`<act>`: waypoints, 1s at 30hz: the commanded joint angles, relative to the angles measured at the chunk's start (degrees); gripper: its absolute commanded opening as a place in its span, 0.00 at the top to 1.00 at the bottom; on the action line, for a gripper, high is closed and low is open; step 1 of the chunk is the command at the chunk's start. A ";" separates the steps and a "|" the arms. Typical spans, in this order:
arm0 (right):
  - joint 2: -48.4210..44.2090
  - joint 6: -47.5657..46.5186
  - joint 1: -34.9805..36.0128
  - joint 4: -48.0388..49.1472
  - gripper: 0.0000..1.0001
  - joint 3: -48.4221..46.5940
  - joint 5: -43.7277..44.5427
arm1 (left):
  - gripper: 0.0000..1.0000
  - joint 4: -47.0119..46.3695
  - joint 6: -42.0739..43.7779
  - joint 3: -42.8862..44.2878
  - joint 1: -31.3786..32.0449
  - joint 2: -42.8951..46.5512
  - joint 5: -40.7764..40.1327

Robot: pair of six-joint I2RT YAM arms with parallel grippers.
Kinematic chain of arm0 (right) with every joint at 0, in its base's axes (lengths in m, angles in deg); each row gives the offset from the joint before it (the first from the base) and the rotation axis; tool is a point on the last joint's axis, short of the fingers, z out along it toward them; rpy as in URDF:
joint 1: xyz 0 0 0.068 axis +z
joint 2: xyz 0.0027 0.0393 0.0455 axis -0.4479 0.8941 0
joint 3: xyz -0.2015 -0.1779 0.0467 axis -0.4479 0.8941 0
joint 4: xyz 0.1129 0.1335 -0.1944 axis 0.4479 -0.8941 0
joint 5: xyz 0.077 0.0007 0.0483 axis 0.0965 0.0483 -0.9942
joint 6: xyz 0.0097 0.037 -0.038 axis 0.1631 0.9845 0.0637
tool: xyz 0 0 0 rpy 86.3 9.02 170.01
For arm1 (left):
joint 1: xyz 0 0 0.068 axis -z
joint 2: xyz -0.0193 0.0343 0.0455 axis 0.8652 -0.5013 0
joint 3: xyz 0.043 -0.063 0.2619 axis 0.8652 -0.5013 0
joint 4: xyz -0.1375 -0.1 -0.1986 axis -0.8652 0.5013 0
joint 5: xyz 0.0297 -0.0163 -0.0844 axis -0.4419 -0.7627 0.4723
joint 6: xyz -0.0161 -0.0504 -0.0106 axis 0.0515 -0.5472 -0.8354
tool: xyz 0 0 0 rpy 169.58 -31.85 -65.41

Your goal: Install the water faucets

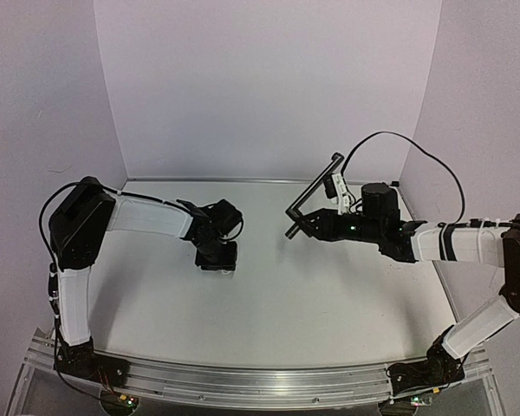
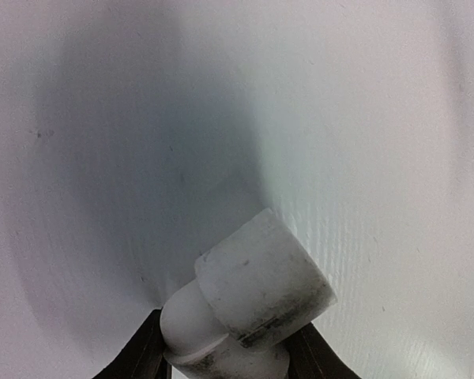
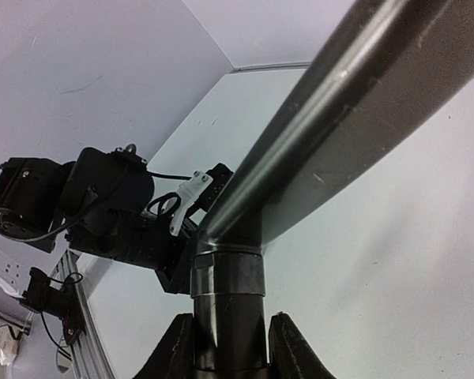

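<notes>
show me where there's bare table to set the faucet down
Widest bare table lies between the near rail and the left gripper and right gripper. Another patch: left gripper to back wall. Tight: the gap between the fitting and the faucet they hold.

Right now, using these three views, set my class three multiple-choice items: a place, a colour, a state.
1. What holds the white fitting? A left gripper B right gripper C neither
2. The faucet is: A white B black C red
3. The right gripper is: A open B shut on the faucet C unseen
1A: fingers flank it in the left wrist view. 2B: its rod shows black from above. 3B: its fingers clamp the faucet's stem.
</notes>
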 commanded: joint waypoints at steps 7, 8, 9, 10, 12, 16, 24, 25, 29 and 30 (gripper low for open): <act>-2.96 -39.27 0.85 -10.82 1.00 -8.14 -23.64 | 1.00 -28.00 16.76 -16.14 -6.40 22.95 50.31; -3.60 -41.62 1.01 -10.92 1.00 -8.90 -24.63 | 1.00 -32.34 16.01 -18.30 -7.05 24.14 55.95; -3.71 -42.89 1.16 -11.06 1.00 -9.90 -26.40 | 1.00 -35.56 14.35 -19.48 -8.14 25.08 59.62; -3.52 -45.54 1.22 -11.85 1.00 -11.73 -29.42 | 1.00 -40.01 12.65 -20.80 -8.98 25.46 64.88; -3.58 -51.22 2.59 -13.35 1.00 -14.67 -31.09 | 1.00 -48.07 7.99 -22.43 -10.21 25.55 71.91; -1.95 -55.39 4.00 -15.36 1.00 -21.98 -33.02 | 1.00 -55.57 4.54 -22.76 -10.25 25.86 79.06; 4.55 -64.08 5.05 -24.29 1.00 -36.81 -34.18 | 1.00 -46.82 9.14 -18.82 -10.35 24.88 82.41; 5.29 -64.96 5.48 -25.03 1.00 -37.94 -33.32 | 1.00 -49.72 5.84 -19.34 -10.39 24.50 82.16; 7.38 -68.39 6.95 -28.10 1.00 -41.33 -30.65 | 1.00 -74.48 -15.30 -24.07 -10.74 21.80 80.20; 7.95 -68.59 7.09 -28.47 1.00 -41.92 -30.42 | 1.00 -81.40 -21.08 -25.18 -10.77 20.84 79.69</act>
